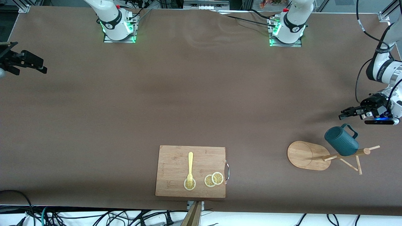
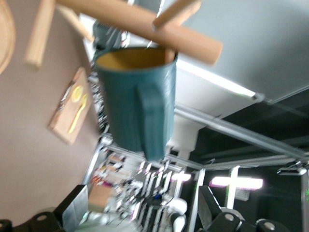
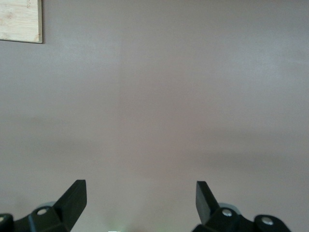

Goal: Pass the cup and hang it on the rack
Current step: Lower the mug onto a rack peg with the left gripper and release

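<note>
The dark teal ribbed cup (image 1: 341, 141) hangs tilted on the light wooden rack (image 1: 309, 155) toward the left arm's end of the table. In the left wrist view the cup (image 2: 137, 101) shows its loop handle, and a peg of the rack (image 2: 145, 21) reaches into its yellowish mouth. My left gripper (image 1: 343, 115) is open and apart from the cup, level with its handle; its fingers (image 2: 72, 208) hold nothing. My right gripper (image 1: 42, 67) waits at the right arm's end of the table, open (image 3: 140, 198) over bare tabletop.
A rectangular wooden cutting board (image 1: 176, 157) lies near the table's front edge, with a yellow fork (image 1: 190, 166) and lemon slices (image 1: 214, 179) on it. The board also shows in the wrist views (image 2: 70, 113) (image 3: 19, 19). Brown tabletop spreads between the arms.
</note>
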Motion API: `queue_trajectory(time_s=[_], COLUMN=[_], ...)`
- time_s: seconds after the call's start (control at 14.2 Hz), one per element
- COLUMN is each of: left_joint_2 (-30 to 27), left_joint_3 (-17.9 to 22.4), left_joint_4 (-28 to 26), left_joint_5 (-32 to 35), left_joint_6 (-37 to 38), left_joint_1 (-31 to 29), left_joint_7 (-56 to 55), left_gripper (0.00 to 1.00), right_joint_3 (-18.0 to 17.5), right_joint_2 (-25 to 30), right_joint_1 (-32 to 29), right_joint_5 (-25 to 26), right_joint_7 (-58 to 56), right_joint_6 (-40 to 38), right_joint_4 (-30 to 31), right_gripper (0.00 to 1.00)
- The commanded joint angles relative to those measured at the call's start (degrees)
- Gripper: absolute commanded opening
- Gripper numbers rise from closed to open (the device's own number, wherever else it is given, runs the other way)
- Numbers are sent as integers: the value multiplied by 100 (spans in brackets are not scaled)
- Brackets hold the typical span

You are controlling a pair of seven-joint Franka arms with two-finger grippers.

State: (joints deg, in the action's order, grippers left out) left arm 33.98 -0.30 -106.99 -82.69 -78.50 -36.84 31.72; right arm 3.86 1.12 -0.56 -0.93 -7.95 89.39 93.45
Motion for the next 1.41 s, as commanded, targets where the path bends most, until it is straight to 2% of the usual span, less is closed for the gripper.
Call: queue_trajectory(time_s=[0.0, 0.14, 0.35, 0.49, 0.78, 0.99, 1.2, 1.34], left_joint_2=[-479, -778, -1138, -1446, -1903, -2325, -2527, -2720], left_joint_3=[3, 3, -102, -242, -243, -243, -251, -251], left_joint_4=[-7, 202, 1107, 1451, 1865, 1927, 2199, 2444], left_joint_5=[926, 1691, 3412, 4432, 5892, 7158, 8248, 8497], left_joint_6=[124, 124, 177, 168, 81, -314, -394, -394], left_joint_1=[-95, -95, 18, 308, 1395, 2310, 2987, 3130], left_joint_7=[-34, -60, -95, -253, -726, -1429, -1774, -1801], left_gripper=[100, 100, 100, 100, 100, 100, 100, 100], right_joint_3=[-26, -26, -26, -26, -26, -26, -26, -26], right_joint_2=[-33, -33, -33, -33, -33, -33, -33, -33], right_joint_1=[-76, -76, -76, -76, -76, -76, -76, -76], right_joint_5=[-22, -22, -22, -22, -22, -22, -22, -22], right_joint_7=[-66, -75, -75, -75, -84, -93, -93, -93], right_joint_6=[-89, -89, -80, -89, -89, -89, -89, -89], right_joint_4=[-108, -108, -108, -108, -108, -108, -108, -108], right_gripper=[100, 100, 100, 100, 100, 100, 100, 100])
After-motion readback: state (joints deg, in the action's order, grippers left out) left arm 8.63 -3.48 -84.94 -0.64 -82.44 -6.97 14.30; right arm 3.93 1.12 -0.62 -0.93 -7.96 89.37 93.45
